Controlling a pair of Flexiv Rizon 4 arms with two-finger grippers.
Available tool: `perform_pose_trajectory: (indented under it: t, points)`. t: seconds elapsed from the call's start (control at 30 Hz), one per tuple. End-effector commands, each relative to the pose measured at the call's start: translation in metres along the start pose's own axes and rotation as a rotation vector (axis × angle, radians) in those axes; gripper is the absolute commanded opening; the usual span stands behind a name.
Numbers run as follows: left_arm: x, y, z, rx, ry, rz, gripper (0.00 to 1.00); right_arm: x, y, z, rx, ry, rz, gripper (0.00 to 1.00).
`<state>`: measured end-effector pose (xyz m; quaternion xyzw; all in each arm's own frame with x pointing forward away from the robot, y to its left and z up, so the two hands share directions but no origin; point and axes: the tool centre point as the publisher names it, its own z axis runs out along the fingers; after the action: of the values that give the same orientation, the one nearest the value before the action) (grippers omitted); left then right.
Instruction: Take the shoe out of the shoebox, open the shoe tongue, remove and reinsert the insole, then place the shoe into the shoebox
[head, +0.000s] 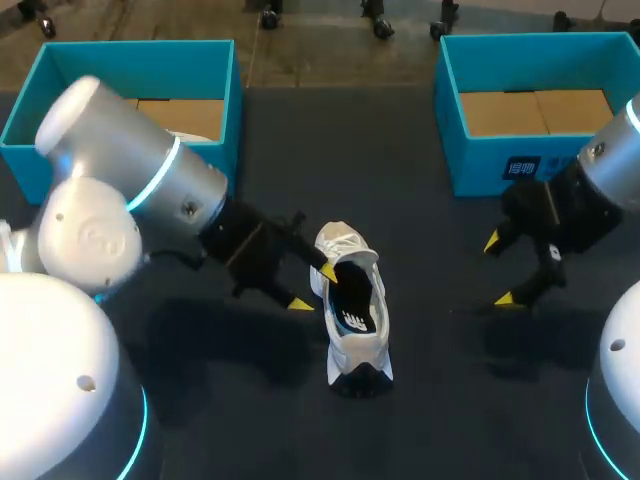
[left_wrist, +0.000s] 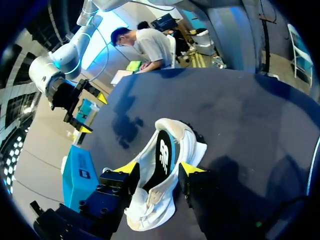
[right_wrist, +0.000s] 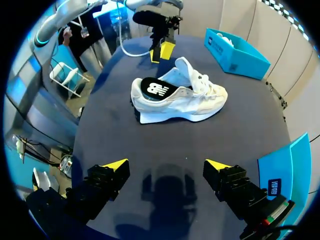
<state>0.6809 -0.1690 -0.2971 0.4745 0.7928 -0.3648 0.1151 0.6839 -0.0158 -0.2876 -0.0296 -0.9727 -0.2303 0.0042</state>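
Dark tabletop (head: 430, 350), shoe (head: 350, 345) upright at its middle: your left hand (head: 312, 287), half open, straddles its left wall; your right hand (head: 497, 270) hangs wide, well apart to the right. Judge it light, soft-sided; pinch the firmer heel collar.

My desk (head: 440, 400) has a dark, plain top. A white shoe (head: 352, 350) stands upright on its sole near the middle, with its heel toward the near edge and its toe pointing far. The left shoebox (head: 140, 68), teal and open on top, sits at the far left corner. The right shoebox (head: 480, 165), also teal and open, sits at the far right, well apart from the shoe.
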Motion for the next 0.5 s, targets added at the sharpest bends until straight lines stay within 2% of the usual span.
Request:
perform_pose_trajectory:
  t: [0.03,0.2,0.33,0.5]
  points:
    - [-0.005,-0.005,-0.025,0.017,0.278,0.016,0.51,0.002,-0.001,-0.001,0.000,-0.003,-0.001,1.00]
    - [-0.008,-0.006,-0.038,0.007,0.378,0.061,0.47,0.002,-0.001,-0.001,0.000,-0.003,-0.001,1.00]
    - [-0.004,-0.003,-0.046,-0.016,0.479,0.076,0.47,-0.003,-0.017,-0.019,0.001,0.031,-0.017,1.00]
    - [0.002,-0.001,-0.052,-0.028,0.577,0.099,0.48,-0.007,-0.025,-0.029,0.035,0.087,-0.035,1.00]
